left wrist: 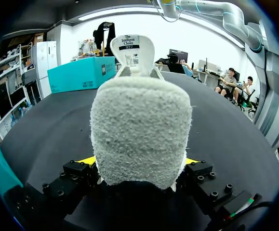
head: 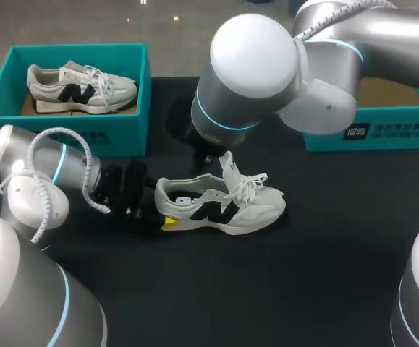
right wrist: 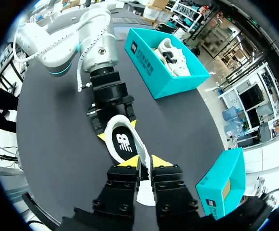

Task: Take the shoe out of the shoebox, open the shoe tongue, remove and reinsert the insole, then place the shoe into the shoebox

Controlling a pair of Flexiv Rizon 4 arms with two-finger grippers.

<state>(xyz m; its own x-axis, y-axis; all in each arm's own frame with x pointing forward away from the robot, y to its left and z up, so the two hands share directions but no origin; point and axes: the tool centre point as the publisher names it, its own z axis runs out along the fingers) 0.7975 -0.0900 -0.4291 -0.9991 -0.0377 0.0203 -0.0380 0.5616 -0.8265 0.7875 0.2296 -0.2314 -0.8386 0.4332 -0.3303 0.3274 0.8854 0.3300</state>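
A white and grey shoe with a black logo lies on its sole at the middle of the black table. My left gripper grips its fuzzy heel from both sides, one yellow tip showing in the head view. My right gripper hangs over the shoe, its fingers shut on the raised white tongue. The tongue stands upright. Inside the shoe the black insole shows. In the head view my right arm's large joint hides the right gripper.
A teal shoebox at the back left holds a second, matching shoe. Another teal box stands at the back right. My left arm lies low along the table's left side.
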